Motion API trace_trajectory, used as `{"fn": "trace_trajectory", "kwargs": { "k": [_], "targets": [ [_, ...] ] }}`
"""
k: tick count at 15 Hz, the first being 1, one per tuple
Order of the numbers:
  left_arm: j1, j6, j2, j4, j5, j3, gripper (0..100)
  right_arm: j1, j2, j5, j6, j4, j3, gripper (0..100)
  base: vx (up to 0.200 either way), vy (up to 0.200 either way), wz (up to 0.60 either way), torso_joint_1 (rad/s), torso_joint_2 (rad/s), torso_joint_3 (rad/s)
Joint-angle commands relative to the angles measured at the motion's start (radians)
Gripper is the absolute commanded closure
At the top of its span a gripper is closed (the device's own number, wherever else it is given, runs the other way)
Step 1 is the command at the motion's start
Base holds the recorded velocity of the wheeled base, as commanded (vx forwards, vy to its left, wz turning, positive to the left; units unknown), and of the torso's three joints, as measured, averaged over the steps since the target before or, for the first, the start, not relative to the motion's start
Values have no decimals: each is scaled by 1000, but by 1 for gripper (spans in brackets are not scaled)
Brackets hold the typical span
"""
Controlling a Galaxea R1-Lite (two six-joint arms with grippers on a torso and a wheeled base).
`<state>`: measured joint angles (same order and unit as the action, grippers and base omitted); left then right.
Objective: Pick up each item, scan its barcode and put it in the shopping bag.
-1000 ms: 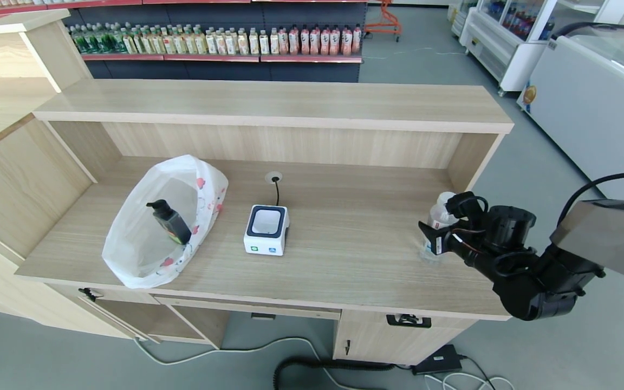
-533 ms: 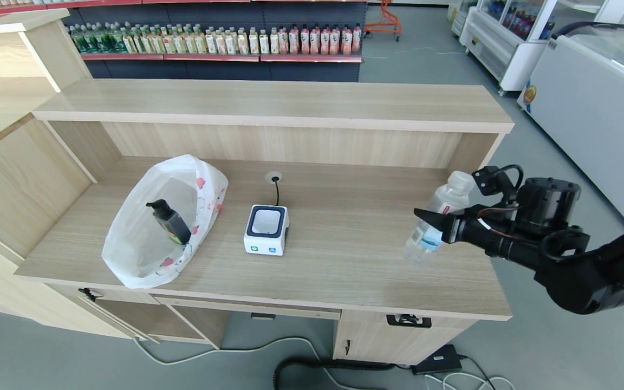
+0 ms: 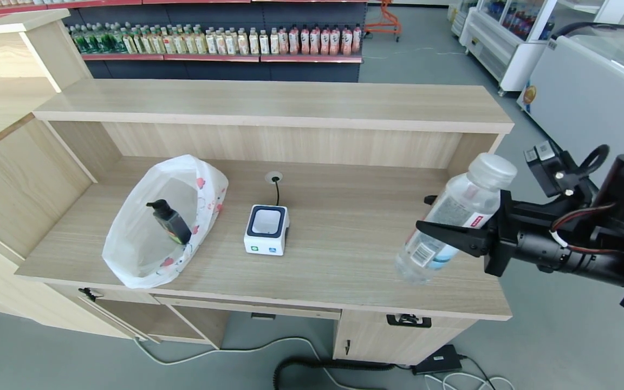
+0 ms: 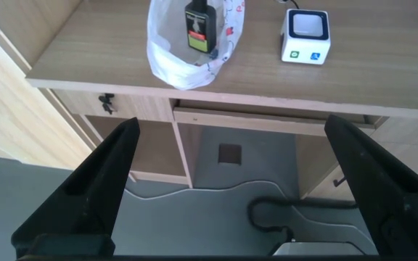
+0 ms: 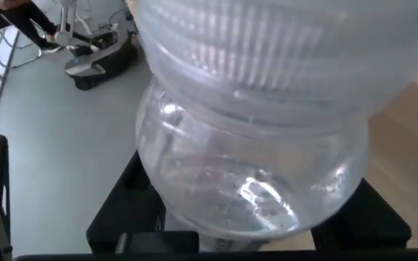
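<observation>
Head view, right side: holding one water bottle (image 3: 472, 197) clear of the counter (image 3: 344, 233) in the right gripper (image 3: 426, 215), jaws closed on its middle. Looking at clear ribbed plastic, a white cap (image 3: 492, 164) tipped up toward the far right, a white label with red marks, and a barcode patch (image 3: 424, 253) facing near-left by the base. Hanging tilted above the counter's near right part, touching nothing but the gripper. Seeing the same ribbed, see-through body (image 5: 252, 145) close up from the right wrist.

Counting one scanner (image 3: 266, 229), white with a dark window, sitting mid-counter. Counting one shopping bag (image 3: 144, 244), white with red print, lying open well to the left. Counting one dark pump bottle (image 3: 171, 221) resting inside it.

Noting the left gripper (image 4: 231, 127) spread wide, gripping nothing, held above counter height in front of the counter's near edge.
</observation>
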<state>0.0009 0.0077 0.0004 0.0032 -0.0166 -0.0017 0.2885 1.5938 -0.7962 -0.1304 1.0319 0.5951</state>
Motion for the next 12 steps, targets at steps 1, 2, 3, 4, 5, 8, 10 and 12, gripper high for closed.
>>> {"fn": "trace_trajectory", "kwargs": {
  "k": [1, 2, 3, 4, 5, 8, 10, 12],
  "targets": [
    [1, 0, 0, 0, 0, 0, 0, 11, -68, -21, -21, 7, -41, 100, 0, 0, 0, 0, 0, 0],
    [1, 0, 0, 0, 0, 0, 0, 24, -71, -20, -35, 8, -55, 100, 0, 0, 0, 0, 0, 0],
    [1, 0, 0, 0, 0, 0, 0, 27, -74, -18, -38, 7, -63, 100, 0, 0, 0, 0, 0, 0],
    [1, 0, 0, 0, 0, 0, 0, 29, -78, -18, -43, -3, -63, 100, 0, 0, 0, 0, 0, 0],
    [1, 0, 0, 0, 0, 0, 0, 35, -80, -18, -43, -18, -57, 100, 0, 0, 0, 0, 0, 0],
    [1, 0, 0, 0, 0, 0, 0, 110, -110, 91, -34, -78, -46, 100, 0, 0, 0, 0, 0, 0],
    [1, 0, 0, 0, 0, 0, 0, 162, -118, 126, 77, -90, -40, 100, 0, 0, 0, 0, 0, 0],
    [1, 0, 0, 0, 0, 0, 0, 219, -120, 127, 218, -81, -35, 100, 0, 0, 0, 0, 0, 0]
  ]
}}
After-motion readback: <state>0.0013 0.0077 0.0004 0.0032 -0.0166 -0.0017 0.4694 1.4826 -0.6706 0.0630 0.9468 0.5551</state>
